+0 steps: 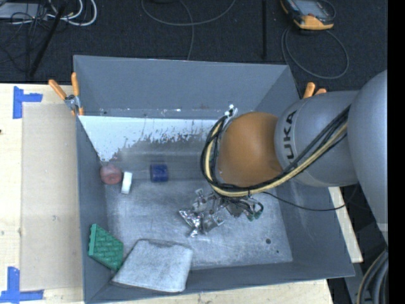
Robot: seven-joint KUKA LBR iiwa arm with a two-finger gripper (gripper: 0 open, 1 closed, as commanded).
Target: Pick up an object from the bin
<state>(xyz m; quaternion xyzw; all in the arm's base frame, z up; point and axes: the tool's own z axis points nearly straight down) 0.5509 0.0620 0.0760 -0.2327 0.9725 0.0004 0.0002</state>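
A: Is the gripper (201,217) wide or narrow?
B: I cannot tell. It hangs low, mid-bin (177,87).
A: Nearest thing?
B: The grey cloth (155,266), front-left. I would centre above it first.

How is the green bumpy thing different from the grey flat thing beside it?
The green bumpy thing is bright green and ridged; the grey flat thing is pale and smooth-looking. The green one is smaller than the grey one. Both lie in the bin's lower-left corner.

Arm (304,144) over bin (177,81), blue cube (159,173), grey cloth (155,266)
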